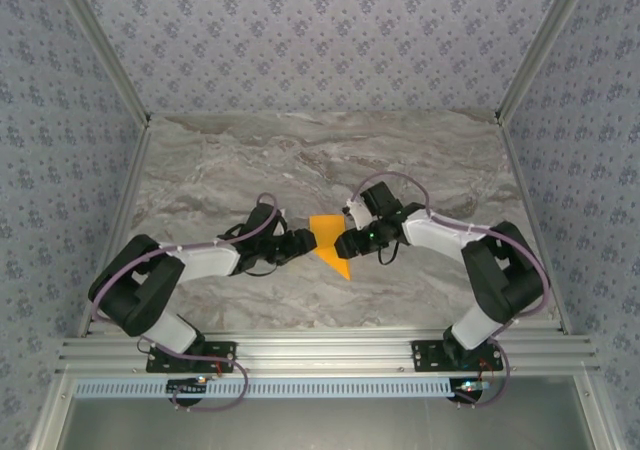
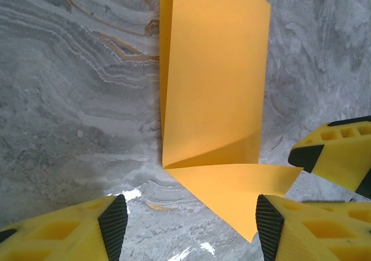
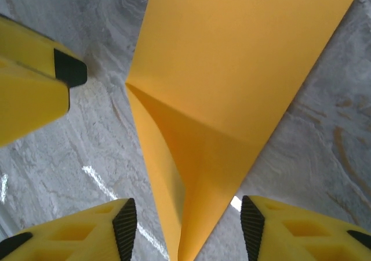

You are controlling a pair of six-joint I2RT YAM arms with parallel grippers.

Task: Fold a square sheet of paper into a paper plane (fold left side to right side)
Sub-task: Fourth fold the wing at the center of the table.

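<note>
**Paper lying folded between 2 released grippers**

The square sheet of paper (image 1: 328, 242), creased into a pointed orange shape, is lying on the marble table (image 1: 300, 160). It is being flanked by the left gripper (image 1: 303, 242) and the right gripper (image 1: 347, 241). Both pairs of jaws are standing parted, clasping nothing.

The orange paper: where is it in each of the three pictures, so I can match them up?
Top external: the orange paper lies mid-table between the left hand and the right hand.
Left wrist: upper middle, its lower point reaching down between the left hand's fingers.
Right wrist: from the top down the centre, narrowing to a tip between the right hand's fingers.
Shared landmark: the grey marbled table under it.
</note>
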